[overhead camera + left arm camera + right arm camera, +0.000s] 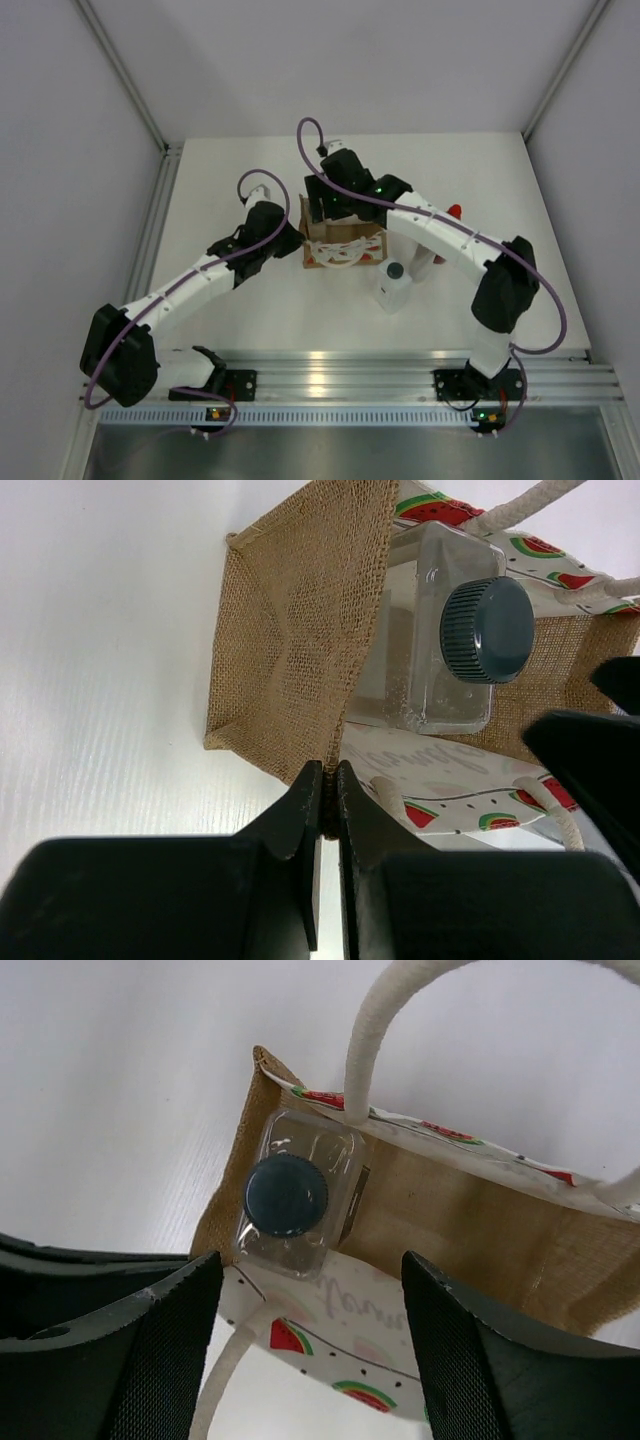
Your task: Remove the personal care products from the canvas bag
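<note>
The canvas bag, tan with a watermelon print and cream rope handles, stands open at mid-table. My left gripper is shut on the burlap rim of its side wall. Inside the bag stands a clear-white bottle with a dark cap, also seen in the left wrist view. My right gripper hovers open just above the bag's mouth, with nothing between its fingers. Outside the bag, another white bottle with a dark cap stands on the table. The red bottle peeks out behind the right arm.
The white table ends at enclosure walls on the left, right and back. The right arm's forearm stretches over the area right of the bag and covers part of the table there. A metal rail runs along the near edge.
</note>
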